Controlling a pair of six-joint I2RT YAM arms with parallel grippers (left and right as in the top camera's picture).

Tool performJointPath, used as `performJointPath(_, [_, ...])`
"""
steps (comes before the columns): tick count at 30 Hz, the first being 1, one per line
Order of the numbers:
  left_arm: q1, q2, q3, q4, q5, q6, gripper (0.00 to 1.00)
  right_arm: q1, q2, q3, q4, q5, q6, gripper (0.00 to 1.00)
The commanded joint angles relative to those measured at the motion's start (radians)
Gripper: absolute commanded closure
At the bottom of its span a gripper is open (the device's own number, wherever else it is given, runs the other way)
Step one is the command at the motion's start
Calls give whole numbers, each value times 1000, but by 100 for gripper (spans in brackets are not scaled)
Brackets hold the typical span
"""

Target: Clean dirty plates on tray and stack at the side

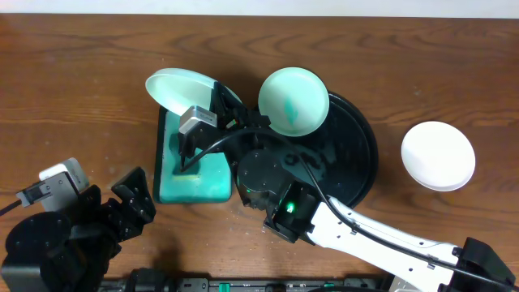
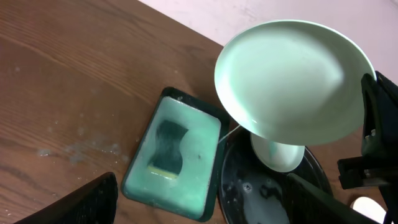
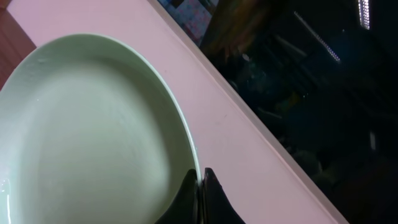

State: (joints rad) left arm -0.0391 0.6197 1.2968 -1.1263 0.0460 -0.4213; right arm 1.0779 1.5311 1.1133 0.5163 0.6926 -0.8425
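My right gripper is shut on the rim of a pale mint plate, holding it tilted above the teal basin. In the right wrist view the fingertips pinch the edge of that plate. In the left wrist view the held plate looks free of smears. A second plate with a teal smear lies at the far left of the black tray. A white plate rests on the table to the right of the tray. My left gripper stands open at the front left, empty.
The teal basin holds pale liquid and a dark sponge. Wet patches show on the tray. The right arm crosses the front of the table from the lower right. Bare wood lies left of the basin.
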Motion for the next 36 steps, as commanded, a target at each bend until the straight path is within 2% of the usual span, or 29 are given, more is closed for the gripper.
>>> performJointPath(1, [6, 0, 10, -3, -9, 2, 16, 10, -18, 11, 7, 12, -11, 99])
performJointPath(11, [6, 0, 10, -3, -9, 2, 15, 9, -18, 11, 7, 14, -10, 99])
performJointPath(13, [6, 0, 10, -3, -9, 2, 16, 5, -18, 11, -2, 14, 31, 99])
performJointPath(15, [6, 0, 10, -3, -9, 2, 16, -6, -16, 11, -51, 14, 187, 99])
performJointPath(18, [6, 0, 10, -3, -9, 2, 16, -48, 9, 11, -284, -79, 615, 99])
performJointPath(20, [6, 0, 10, -3, -9, 2, 16, -91, 50, 11, -381, -225, 734, 99])
performJointPath(21, [6, 0, 10, -3, -9, 2, 15, -110, 69, 11, -389, -269, 733, 99])
performJointPath(24, [6, 0, 10, -3, -9, 2, 15, -121, 44, 14, -364, -189, 715, 99])
performJointPath(30, [6, 0, 10, -3, -9, 2, 16, -144, -53, 15, -230, -157, 496, 99])
performJointPath(32, [6, 0, 10, -3, -9, 2, 15, -149, -68, 15, -266, -152, 408, 99])
performJointPath(36, [6, 0, 10, -3, -9, 2, 15, -120, -86, 14, -319, -156, 410, 99])
